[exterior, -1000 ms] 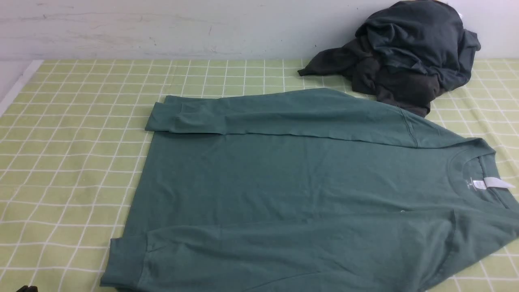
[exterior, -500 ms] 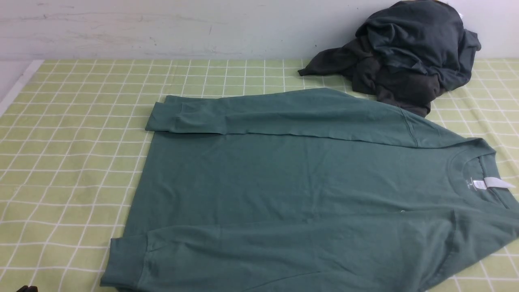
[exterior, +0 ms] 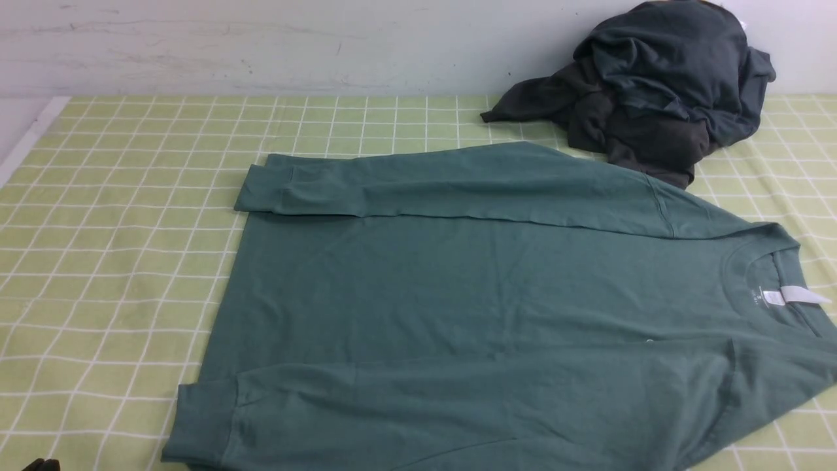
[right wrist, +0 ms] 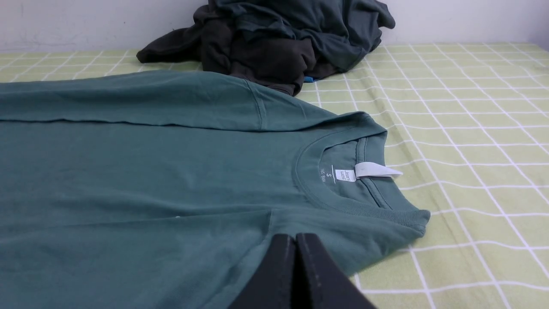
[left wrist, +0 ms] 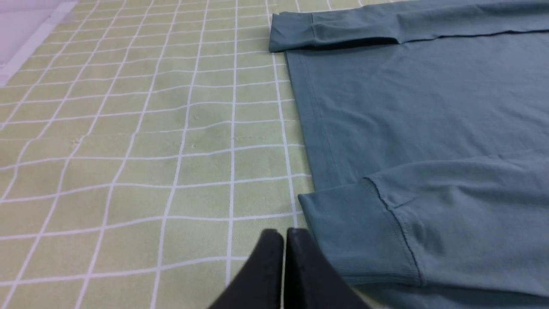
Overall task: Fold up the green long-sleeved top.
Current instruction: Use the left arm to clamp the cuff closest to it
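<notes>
The green long-sleeved top (exterior: 471,307) lies flat across the checked cloth, neck and white label (exterior: 794,296) at the right, hem at the left, both sleeves folded in over the body. My left gripper (left wrist: 283,234) is shut and empty, just off the near sleeve's ribbed cuff (left wrist: 356,234); only a dark tip (exterior: 40,466) shows in the front view. My right gripper (right wrist: 295,238) is shut and empty, over the near shoulder below the crew neck (right wrist: 343,180). The right gripper is out of the front view.
A pile of dark charcoal and dark teal clothes (exterior: 654,85) sits at the back right against the wall and also shows in the right wrist view (right wrist: 279,38). The table's left edge (exterior: 26,140) runs along the far left of the green checked cloth (exterior: 111,248).
</notes>
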